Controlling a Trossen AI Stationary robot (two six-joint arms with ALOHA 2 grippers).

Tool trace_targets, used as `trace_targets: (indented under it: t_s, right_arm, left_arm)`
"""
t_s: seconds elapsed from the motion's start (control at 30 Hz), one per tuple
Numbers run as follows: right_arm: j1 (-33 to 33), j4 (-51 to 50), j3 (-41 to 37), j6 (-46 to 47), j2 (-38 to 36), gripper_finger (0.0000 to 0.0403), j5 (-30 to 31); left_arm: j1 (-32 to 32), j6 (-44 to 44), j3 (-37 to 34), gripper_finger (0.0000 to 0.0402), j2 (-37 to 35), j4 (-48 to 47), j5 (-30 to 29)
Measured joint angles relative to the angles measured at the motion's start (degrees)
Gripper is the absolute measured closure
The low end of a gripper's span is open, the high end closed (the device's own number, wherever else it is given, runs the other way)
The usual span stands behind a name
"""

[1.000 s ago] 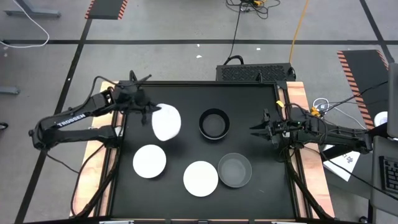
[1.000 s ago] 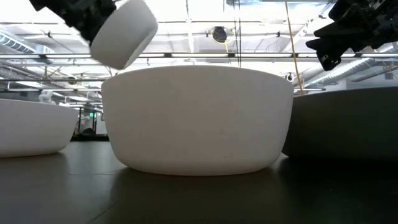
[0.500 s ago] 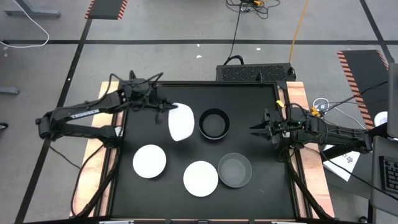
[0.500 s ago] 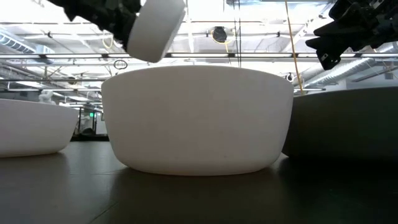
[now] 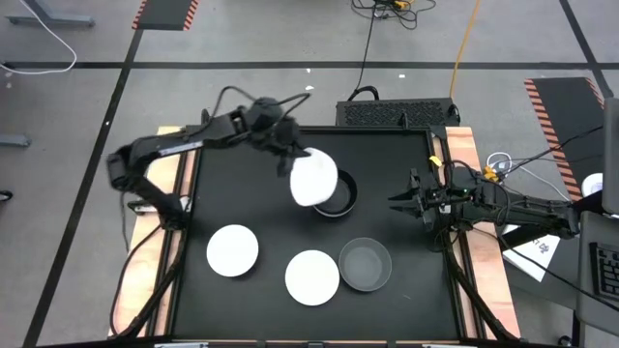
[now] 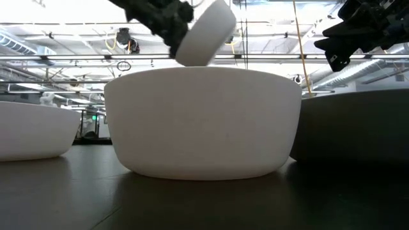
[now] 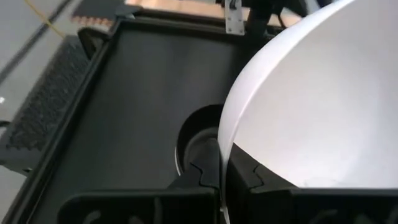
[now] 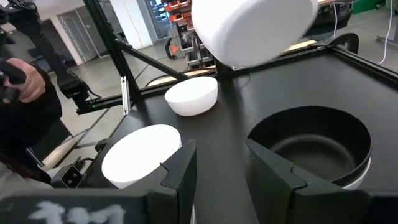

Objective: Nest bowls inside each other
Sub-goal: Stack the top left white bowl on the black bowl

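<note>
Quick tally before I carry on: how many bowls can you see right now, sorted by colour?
White: 3, one held tilted in the left gripper above the black bowl, the held white bowl, plus two on the table.
Black: 1, with a pale rim showing beneath it in the right wrist view.
Grey: 1.
Total: 5 clearly visible.
</note>
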Motion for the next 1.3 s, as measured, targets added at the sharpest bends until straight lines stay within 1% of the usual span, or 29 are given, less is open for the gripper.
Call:
trace_targets:
  t_s: [0.23,0.37,0.57,0.7,0.9,1.17,1.3]
  right_arm:
    - [0.0,0.0,0.0,-0.2,0.0,0.0282,-0.4]
    - [0.0,-0.1,0.0,-0.4,0.0,0.0282,-2.7]
    - [0.0,0.0,0.0,-2.2,-0.1,0.0282,-3.0]
    - [0.0,0.0,0.0,-3.3,-0.2,0.0282,-3.0]
    - [0.0,0.0,0.0,-4.5,-2.7,0.0282,-3.0]
    - [0.0,0.0,0.0,-5.4,-6.4,0.0282,-3.0]
    - [0.0,-0.1,0.0,-5.4,-6.4,0.0282,-3.0]
  left_arm:
    - [-0.1,1.4,13.6,0.0401,12.7,-8.7,1.7]
    - [-0.1,2.0,19.7,0.0401,18.2,-14.1,1.7]
    - [-0.1,2.3,26.5,0.0401,25.0,-20.0,1.6]
    - [-0.1,2.7,29.1,0.0401,28.2,-22.4,1.3]
    - [0.0,2.9,31.1,0.0401,30.5,-26.0,0.8]
    - [0.3,3.3,31.1,0.0401,30.7,-29.8,-1.8]
    - [0.3,4.3,31.1,0.0401,30.7,-28.6,-1.8]
